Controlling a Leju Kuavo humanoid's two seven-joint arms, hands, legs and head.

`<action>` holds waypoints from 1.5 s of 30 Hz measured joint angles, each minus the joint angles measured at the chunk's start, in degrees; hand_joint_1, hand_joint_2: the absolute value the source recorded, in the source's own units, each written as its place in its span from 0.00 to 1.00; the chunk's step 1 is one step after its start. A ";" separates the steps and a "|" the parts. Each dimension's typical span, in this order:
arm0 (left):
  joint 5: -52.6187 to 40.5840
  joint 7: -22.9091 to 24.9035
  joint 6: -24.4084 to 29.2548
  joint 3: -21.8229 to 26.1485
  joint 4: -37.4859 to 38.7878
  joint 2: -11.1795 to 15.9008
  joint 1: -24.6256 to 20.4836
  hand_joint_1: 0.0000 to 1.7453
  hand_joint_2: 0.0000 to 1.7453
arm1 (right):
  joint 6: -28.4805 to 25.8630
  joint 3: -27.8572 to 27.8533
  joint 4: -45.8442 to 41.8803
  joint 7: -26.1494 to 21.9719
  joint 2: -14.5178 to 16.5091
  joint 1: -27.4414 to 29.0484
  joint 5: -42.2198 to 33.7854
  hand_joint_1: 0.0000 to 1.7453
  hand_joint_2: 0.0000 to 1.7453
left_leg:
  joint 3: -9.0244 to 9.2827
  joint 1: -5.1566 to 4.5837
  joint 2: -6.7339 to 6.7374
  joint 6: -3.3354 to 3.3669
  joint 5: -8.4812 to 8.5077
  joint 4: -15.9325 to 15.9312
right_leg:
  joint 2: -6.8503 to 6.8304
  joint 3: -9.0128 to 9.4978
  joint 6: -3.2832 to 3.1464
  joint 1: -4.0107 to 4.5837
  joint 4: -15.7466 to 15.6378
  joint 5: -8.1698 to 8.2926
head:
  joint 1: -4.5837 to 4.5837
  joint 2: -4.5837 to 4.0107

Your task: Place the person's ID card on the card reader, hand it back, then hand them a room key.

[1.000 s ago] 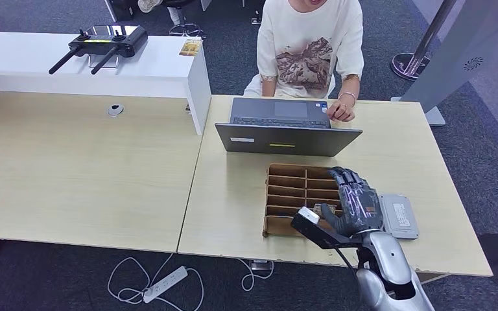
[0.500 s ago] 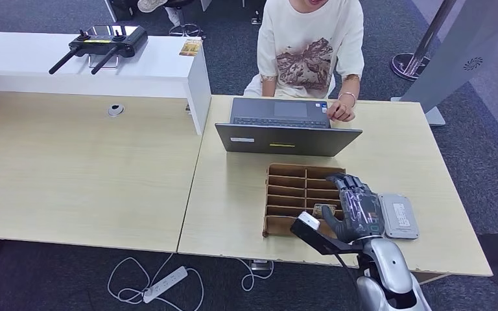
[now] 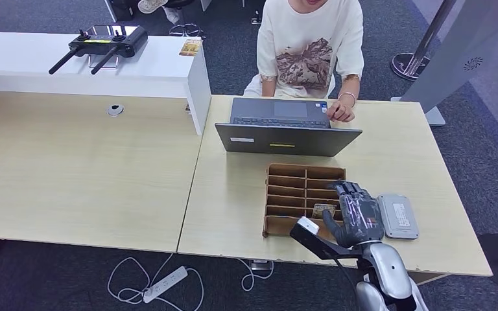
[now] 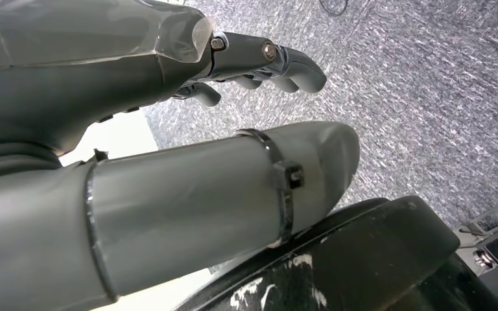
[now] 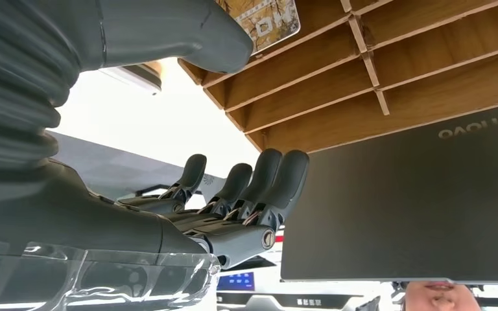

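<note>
Head view: right hand (image 3: 358, 217) drawn back toward the desk's near edge.
Compared with a second ago it sits lower over the wooden tray (image 3: 285, 194), fingers spread and holding nothing, thumb beside the room key (image 3: 324, 210) lying in a near compartment. The card reader (image 3: 398, 216) lies just right. The left hand (image 4: 259, 61) hangs with curled, empty fingers.

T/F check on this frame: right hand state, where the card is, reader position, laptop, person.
1. The right hand holds a card. False: its fingers are apart with nothing in them.
2. A card lies in a compartment of the wooden tray. True.
3. The card reader sits left of the tray. False: it lies to its right, beside the hand.
4. The laptop stands between the tray and the person. True.
</note>
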 joint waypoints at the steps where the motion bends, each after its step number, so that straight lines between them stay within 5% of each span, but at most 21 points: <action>1: -0.02 0.00 0.00 -0.02 0.00 0.00 0.00 0.00 0.00 | 0.01 0.00 0.04 0.00 0.00 0.03 0.00 0.42 1.00 | 0.00 0.00 0.00 0.00 0.00 0.00 | 0.00 0.00 0.00 0.00 0.00 0.00 | 0.00 0.00; 45: 0.41 -0.18 0.17 -0.25 0.00 0.00 -0.04 0.00 0.00 | 0.65 0.00 3.02 0.16 0.09 0.90 0.83 0.41 1.00 | 0.01 0.00 0.00 0.00 0.00 0.00 | 0.00 0.01 0.00 0.00 0.00 0.00 | -0.01 0.00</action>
